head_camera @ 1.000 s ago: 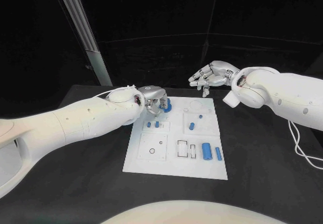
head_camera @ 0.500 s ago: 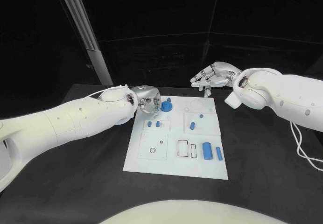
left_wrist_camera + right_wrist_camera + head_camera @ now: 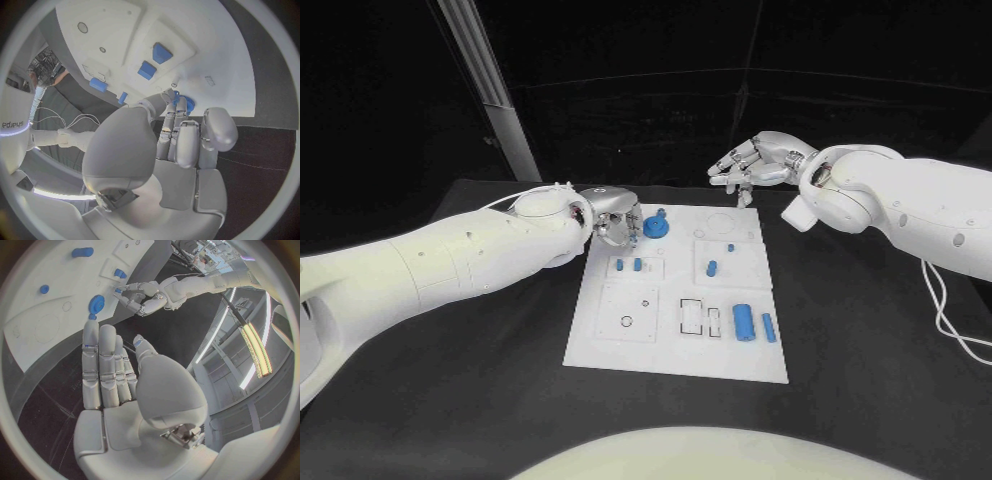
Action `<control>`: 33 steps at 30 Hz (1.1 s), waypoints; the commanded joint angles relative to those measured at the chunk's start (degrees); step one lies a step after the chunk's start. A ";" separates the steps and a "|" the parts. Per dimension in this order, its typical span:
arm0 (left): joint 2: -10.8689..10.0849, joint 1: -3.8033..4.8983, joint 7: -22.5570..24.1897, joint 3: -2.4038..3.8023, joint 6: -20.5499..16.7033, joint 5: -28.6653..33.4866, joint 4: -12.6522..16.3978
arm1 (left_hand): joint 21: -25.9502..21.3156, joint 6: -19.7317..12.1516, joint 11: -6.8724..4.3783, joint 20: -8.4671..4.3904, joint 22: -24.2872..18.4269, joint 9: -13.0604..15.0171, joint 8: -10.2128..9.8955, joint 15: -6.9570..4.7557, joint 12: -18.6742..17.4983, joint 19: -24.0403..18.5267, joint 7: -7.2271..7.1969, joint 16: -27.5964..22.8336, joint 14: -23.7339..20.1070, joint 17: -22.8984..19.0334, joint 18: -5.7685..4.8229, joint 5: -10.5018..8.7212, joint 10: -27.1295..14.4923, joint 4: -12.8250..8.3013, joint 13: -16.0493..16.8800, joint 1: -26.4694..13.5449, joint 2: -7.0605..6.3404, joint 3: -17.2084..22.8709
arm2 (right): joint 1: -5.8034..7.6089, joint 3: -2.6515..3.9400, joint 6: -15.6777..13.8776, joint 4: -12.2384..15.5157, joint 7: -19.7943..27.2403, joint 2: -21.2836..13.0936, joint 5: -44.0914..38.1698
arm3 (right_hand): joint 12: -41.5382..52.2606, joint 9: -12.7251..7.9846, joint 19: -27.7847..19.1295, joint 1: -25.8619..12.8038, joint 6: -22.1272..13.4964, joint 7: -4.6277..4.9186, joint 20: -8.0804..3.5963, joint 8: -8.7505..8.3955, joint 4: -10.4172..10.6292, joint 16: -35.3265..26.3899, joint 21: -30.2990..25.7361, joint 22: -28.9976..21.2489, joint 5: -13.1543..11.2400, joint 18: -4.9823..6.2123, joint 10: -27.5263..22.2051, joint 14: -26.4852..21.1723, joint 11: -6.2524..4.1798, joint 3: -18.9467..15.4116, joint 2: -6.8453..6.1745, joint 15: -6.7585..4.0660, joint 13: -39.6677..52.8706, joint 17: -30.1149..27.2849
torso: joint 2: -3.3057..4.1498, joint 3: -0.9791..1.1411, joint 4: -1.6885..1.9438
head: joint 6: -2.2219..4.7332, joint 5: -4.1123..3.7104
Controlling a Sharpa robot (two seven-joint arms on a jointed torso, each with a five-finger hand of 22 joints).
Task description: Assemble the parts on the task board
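We see the left hand [image 3: 617, 222] fingertips beside the blue round part [image 3: 655, 228] on the task board [image 3: 678, 350]; the right hand [image 3: 759, 160] fingers lie together, empty.

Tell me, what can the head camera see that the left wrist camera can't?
The head view alone takes in the right hand raised past the board's far edge, holding nothing, and the two long blue parts at the board's near right. The left wrist view alone gives a close look at the fingertips by the round blue part. Both show the left hand, the task board and the two small blue parts.
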 commanded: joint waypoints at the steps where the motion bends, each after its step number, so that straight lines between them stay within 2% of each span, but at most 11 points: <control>1: -0.11 0.03 0.66 0.01 2.28 0.23 0.16 | 0.19 0.46 0.11 0.16 0.00 -0.09 -0.34 -0.18 -0.22 0.23 0.06 -0.23 1.43 -0.08 -1.06 0.16 0.46 -0.24 0.10 -0.35 0.02 -0.05 | 0.12 0.03 0.13 -0.03 0.67 0.00 0.02 | 0.00 0.05 0.13 0.16 -0.52 -0.06 0.07 0.16 0.31 -0.20 -0.19 -0.05 0.34 0.29 -0.50 -0.13 -0.03 0.14 0.27 0.03 -0.01 0.08 | 0.00 -0.01 -0.04 | -0.05 0.03; 26: 1.09 -0.40 0.49 -0.18 3.72 0.24 -1.16 | 0.00 0.59 0.08 0.17 -0.14 -0.09 -0.42 -0.18 -0.37 0.13 0.00 -0.30 1.39 -0.25 -1.01 0.13 0.63 -0.26 0.15 -0.56 -0.06 -0.19 | 0.11 0.03 0.18 -0.07 0.70 0.12 0.01 | 0.01 0.06 0.14 0.17 -0.52 -0.06 0.07 0.17 0.31 -0.21 -0.20 -0.06 0.35 0.29 -0.50 -0.13 -0.03 0.15 0.29 0.04 -0.01 0.09 | 0.03 -0.03 -0.02 | -0.15 0.02; 33: 1.27 -0.52 0.28 -0.26 4.72 0.22 -1.41 | -0.17 0.57 0.08 0.18 -0.26 -0.11 -0.54 -0.18 -0.55 0.03 -0.03 -0.38 1.35 -0.40 -0.97 0.12 0.62 -0.27 0.16 -0.78 -0.21 -0.38 | 0.11 0.03 0.23 -0.05 0.67 0.11 0.01 | 0.01 0.06 0.14 0.17 -0.52 -0.06 0.07 0.17 0.31 -0.21 -0.20 -0.06 0.35 0.29 -0.50 -0.13 -0.03 0.15 0.29 0.04 -0.01 0.09 | -0.01 0.00 0.00 | -0.36 -0.02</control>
